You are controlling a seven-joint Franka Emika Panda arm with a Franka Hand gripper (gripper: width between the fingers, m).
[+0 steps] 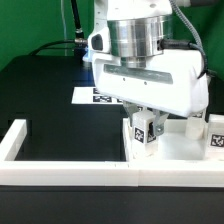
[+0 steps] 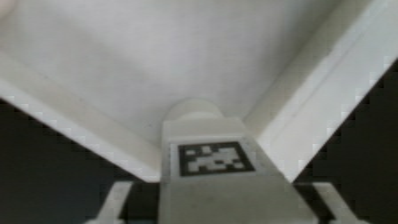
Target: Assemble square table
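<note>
My gripper (image 1: 143, 136) is shut on a small white leg block (image 1: 142, 128) with a black-white tag and holds it upright over the near corner of the white square tabletop (image 1: 180, 150) at the exterior view's lower right. In the wrist view the leg block (image 2: 215, 150) stands between my fingers (image 2: 121, 200), tag facing the camera, and my gripper (image 2: 217, 208) is closed round its upper part. Beyond it the tabletop (image 2: 178, 60) spreads out as a white surface with a raised rim. Another tagged white piece (image 1: 213, 136) stands on the slab at the right edge.
The long white border wall (image 1: 70, 170) runs along the front, with a short arm at the exterior view's left (image 1: 15, 135). The marker board (image 1: 90, 97) lies flat on the black table behind the gripper. Green backdrop and cables stand at the rear.
</note>
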